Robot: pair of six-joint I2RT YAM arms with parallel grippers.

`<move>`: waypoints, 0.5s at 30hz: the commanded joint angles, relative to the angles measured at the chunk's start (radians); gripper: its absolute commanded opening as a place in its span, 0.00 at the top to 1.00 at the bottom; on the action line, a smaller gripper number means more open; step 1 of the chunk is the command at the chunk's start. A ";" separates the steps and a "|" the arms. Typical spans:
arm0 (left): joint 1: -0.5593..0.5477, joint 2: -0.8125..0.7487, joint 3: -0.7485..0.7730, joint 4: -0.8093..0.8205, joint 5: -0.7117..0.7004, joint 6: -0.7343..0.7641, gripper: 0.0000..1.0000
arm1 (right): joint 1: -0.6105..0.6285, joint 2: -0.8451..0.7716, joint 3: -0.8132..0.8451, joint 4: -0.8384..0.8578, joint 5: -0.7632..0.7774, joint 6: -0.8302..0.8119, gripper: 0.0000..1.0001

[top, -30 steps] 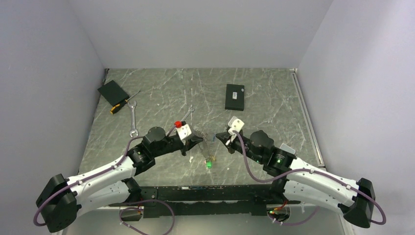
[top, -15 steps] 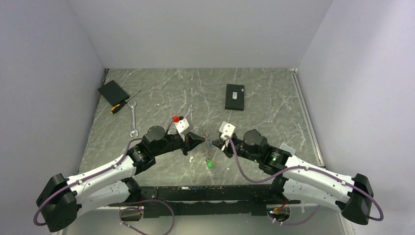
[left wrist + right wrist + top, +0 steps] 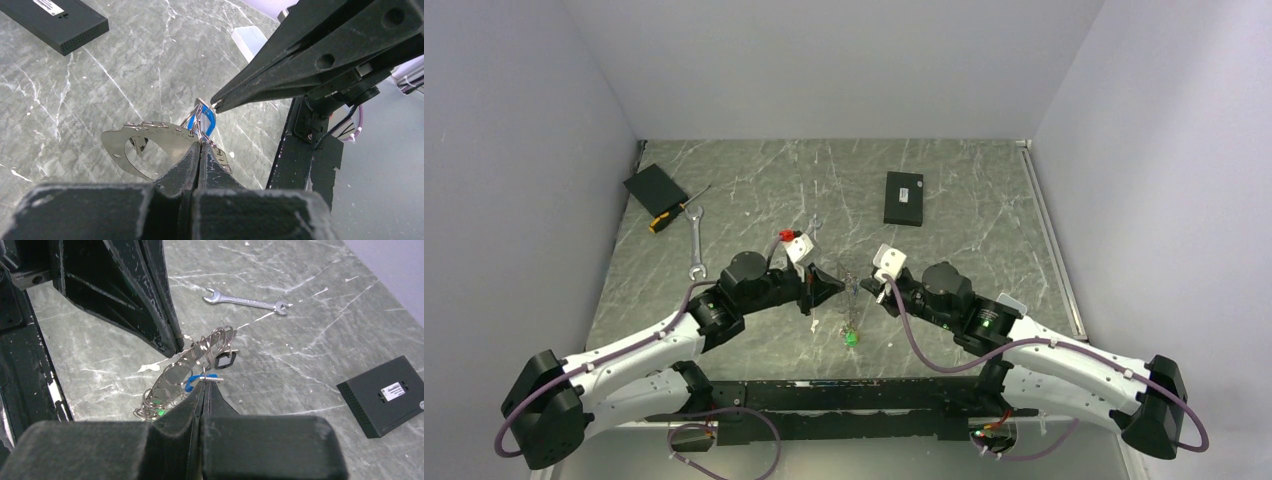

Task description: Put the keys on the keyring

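The keyring (image 3: 150, 137) is a silver oval loop with small rings along one edge, held off the table between both grippers. My left gripper (image 3: 200, 145) is shut on its edge by the ring cluster. My right gripper (image 3: 205, 382) is shut on the blue-headed key (image 3: 202, 378), which hangs from the rings. A black-headed key (image 3: 225, 360) hangs on the keyring (image 3: 192, 357), and a green-headed key (image 3: 159, 411) dangles at its low end. In the top view both grippers meet at the keyring (image 3: 850, 285), with the green key (image 3: 851, 337) below.
A silver wrench (image 3: 245, 300) lies behind the keyring; it also shows in the top view (image 3: 812, 228), with another wrench (image 3: 696, 243) further left. A black box (image 3: 904, 197) lies at the back, and a black pad (image 3: 655, 187) with a screwdriver (image 3: 674, 212) at the far left.
My right gripper dipped and turned slightly beside the left gripper at the keyring. The left gripper turned slightly with the keyring.
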 commanded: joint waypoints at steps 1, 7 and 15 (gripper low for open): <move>0.004 0.002 0.060 0.027 0.043 -0.022 1.00 | 0.005 -0.004 0.055 0.023 0.018 -0.032 1.00; 0.006 0.019 0.079 0.007 0.049 -0.043 1.00 | 0.005 0.009 0.052 0.027 0.010 -0.034 1.00; 0.008 0.042 0.083 0.018 0.073 -0.080 1.00 | 0.009 0.026 0.047 0.032 0.014 -0.034 1.00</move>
